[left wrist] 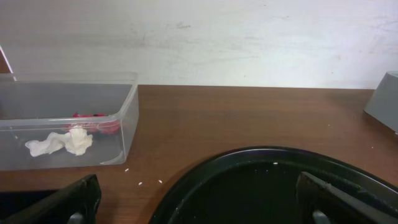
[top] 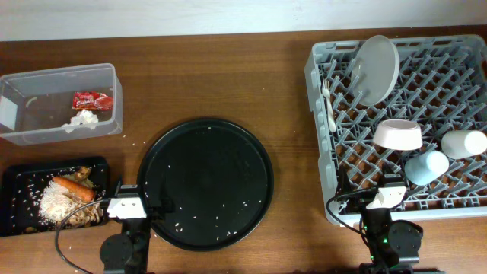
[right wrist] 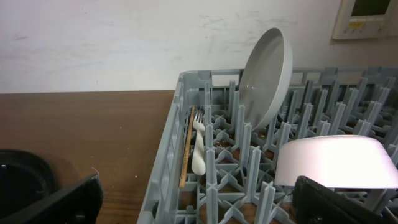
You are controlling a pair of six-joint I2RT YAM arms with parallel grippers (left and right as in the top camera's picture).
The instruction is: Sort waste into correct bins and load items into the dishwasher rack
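Note:
The grey rack (top: 319,68) at the right holds the white plate (top: 377,68) on edge, the fork (top: 329,99), an upturned white bowl (top: 397,135), the cream cup (top: 464,142) and the light-blue cup (top: 426,167). The clear tub (top: 30,133) at the left holds the red wrapper (top: 92,100) and tissue (top: 82,119). The flat black tray (top: 19,179) holds rice (top: 55,202) and the carrot (top: 74,187). My left gripper (left wrist: 196,202) is open and empty at the round tray's near left edge. My right gripper (right wrist: 196,199) is open and empty at the rack's near edge.
A large round black tray (top: 205,183) with scattered rice grains lies in the middle. A few grains lie on the wood near the tub. A pale wall stands behind the table.

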